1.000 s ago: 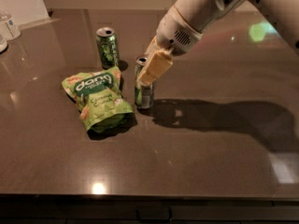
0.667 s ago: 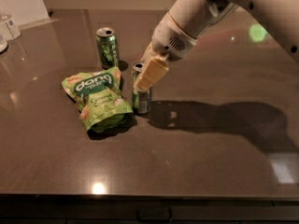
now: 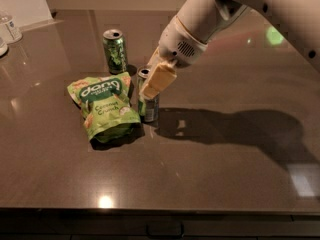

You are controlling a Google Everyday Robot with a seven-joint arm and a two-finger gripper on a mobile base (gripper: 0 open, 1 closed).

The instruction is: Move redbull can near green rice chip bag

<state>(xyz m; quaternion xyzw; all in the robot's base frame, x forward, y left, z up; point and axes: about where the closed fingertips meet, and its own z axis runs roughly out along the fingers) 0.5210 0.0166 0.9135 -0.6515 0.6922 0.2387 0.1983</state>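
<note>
The redbull can (image 3: 149,109) stands upright on the dark table, close beside the right edge of the green rice chip bag (image 3: 104,108), which lies flat with its "dang" lettering up. My gripper (image 3: 150,85) comes down from the upper right and is opening around the upper part of the can; one pale yellow finger (image 3: 159,79) covers the can's right side. The can's silver top (image 3: 144,72) shows just left of that finger.
A green patterned can (image 3: 115,51) stands upright behind the bag and the redbull can. Pale containers (image 3: 10,29) stand at the far left edge. The table's front edge (image 3: 160,211) runs along the bottom. My arm (image 3: 210,19) crosses the upper right.
My gripper has moved the redbull can a little to the left, closer to the chip bag. The bag's front end has shifted slightly to the left; the green can has not moved.
</note>
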